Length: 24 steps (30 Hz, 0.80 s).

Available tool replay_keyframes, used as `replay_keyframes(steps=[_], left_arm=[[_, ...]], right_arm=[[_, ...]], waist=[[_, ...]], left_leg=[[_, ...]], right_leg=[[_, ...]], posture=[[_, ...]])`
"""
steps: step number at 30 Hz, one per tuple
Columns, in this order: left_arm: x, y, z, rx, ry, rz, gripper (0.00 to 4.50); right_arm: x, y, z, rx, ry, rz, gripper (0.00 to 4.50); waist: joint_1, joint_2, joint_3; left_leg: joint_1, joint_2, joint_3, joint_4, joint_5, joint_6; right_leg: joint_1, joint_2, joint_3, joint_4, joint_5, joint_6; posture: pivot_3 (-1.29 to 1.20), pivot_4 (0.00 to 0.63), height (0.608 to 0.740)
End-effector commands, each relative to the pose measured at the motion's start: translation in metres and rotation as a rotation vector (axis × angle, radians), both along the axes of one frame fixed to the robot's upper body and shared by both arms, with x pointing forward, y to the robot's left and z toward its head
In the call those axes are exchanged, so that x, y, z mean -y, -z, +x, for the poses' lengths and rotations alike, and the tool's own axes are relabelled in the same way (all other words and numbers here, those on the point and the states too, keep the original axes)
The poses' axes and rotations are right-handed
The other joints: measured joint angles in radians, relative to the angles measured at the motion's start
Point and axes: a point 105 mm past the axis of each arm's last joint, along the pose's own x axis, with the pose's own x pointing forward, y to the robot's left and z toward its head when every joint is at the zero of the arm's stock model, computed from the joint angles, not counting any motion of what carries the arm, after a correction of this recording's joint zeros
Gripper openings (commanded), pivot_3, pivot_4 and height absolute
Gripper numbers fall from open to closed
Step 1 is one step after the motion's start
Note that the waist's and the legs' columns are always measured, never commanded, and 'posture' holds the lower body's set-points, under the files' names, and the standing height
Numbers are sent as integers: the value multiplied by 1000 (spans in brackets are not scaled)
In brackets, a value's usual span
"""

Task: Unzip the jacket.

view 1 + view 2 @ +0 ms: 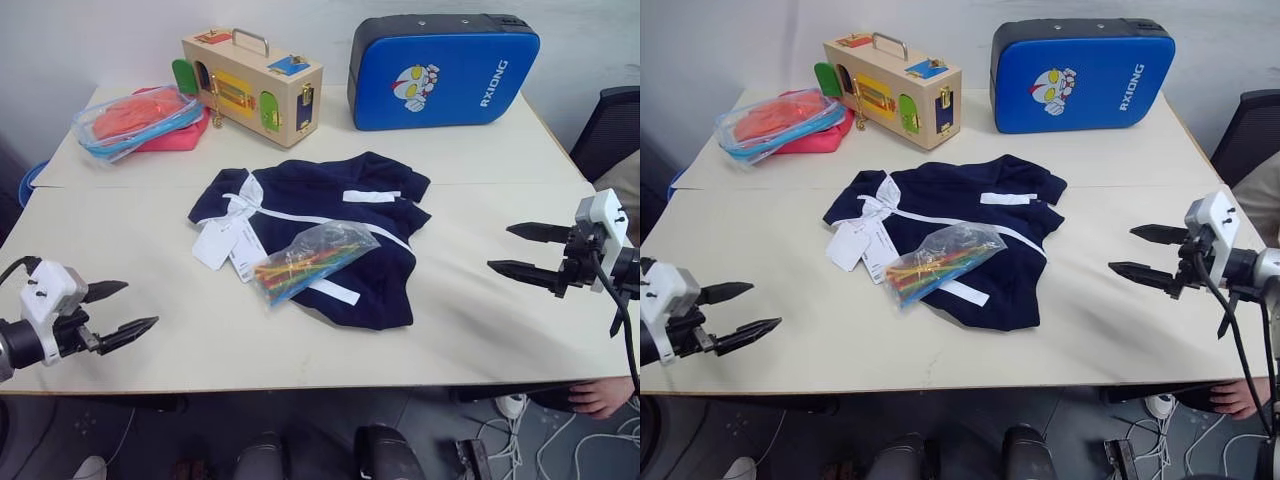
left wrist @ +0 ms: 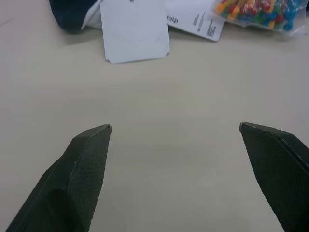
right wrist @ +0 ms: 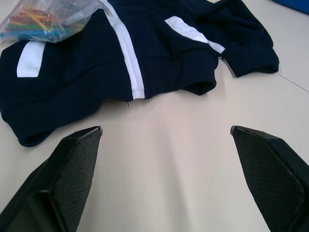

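The navy-blue jacket (image 1: pixel 330 225) lies flat in the middle of the table, its white zipper strip (image 3: pixel 127 58) running across it and white hang tags (image 1: pixel 225 243) at its collar end. A clear bag of coloured sticks (image 1: pixel 305 260) rests on top of it. My left gripper (image 1: pixel 128 308) hovers open over the table's near left part, well short of the tags (image 2: pixel 135 29). At the table's right side my right gripper (image 1: pixel 507 250) stands open, pointing at the jacket's hem (image 3: pixel 111 96) with nothing between its fingers.
At the back stand a wooden latch box (image 1: pixel 252 85), a blue padded case (image 1: pixel 442 70), and a clear bag with orange-red cloth (image 1: pixel 135 118) on a pink item. A person's hand (image 1: pixel 600 395) shows below the table's right edge. A black chair (image 1: pixel 612 125) is at far right.
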Motion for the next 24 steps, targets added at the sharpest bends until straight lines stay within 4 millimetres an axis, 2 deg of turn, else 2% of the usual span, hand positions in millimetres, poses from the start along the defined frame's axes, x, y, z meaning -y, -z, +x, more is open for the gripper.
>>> replay_keyframes(steps=[1,5,6,11,13,16,21,24], left_arm=[[17,-8,0,17,77,-7,4476],[84,-29,2,31,322,-129,4476],[102,-37,8,57,376,-141,4476],[160,-59,39,157,493,-140,4476],[174,-54,51,152,506,-89,4476],[184,-41,69,124,496,-31,4476],[204,-26,76,78,572,-14,4476],[212,-10,91,73,561,53,4476]], right_arm=[[-2,-21,-7,62,-17,18,4500],[-32,-29,-22,56,-138,35,4500],[-43,-31,-25,66,-167,32,4500],[-82,-34,-51,38,-306,49,4500],[-92,-38,-55,84,-310,57,4500],[-102,-47,-60,139,-305,81,4500],[-106,-53,-64,179,-288,88,4500],[-105,-52,-65,185,-278,86,4500]], waist=[[0,0,0],[11,0,0],[15,0,0],[36,0,0],[39,0,0],[35,0,0],[39,-1,0],[50,-1,0]], left_leg=[[0,0,-1,0,0,0],[-1,0,-3,1,0,0],[-1,1,-3,1,0,0],[-1,-2,-5,2,0,0],[-1,-2,-5,3,0,0],[-1,-2,-3,2,0,0],[-2,-2,-2,3,0,0],[-3,-2,1,3,0,0]], right_leg=[[0,0,0,0,0,0],[0,0,0,1,0,0],[1,-1,1,2,0,0],[2,1,1,4,0,1],[2,1,1,4,1,1],[1,2,1,3,1,1],[1,3,0,3,1,1],[1,3,0,2,1,1]], posture=[[0,150,740],[0,150,740],[0,150,740],[0,150,740],[0,150,740],[0,150,740],[0,150,740],[0,150,740]])
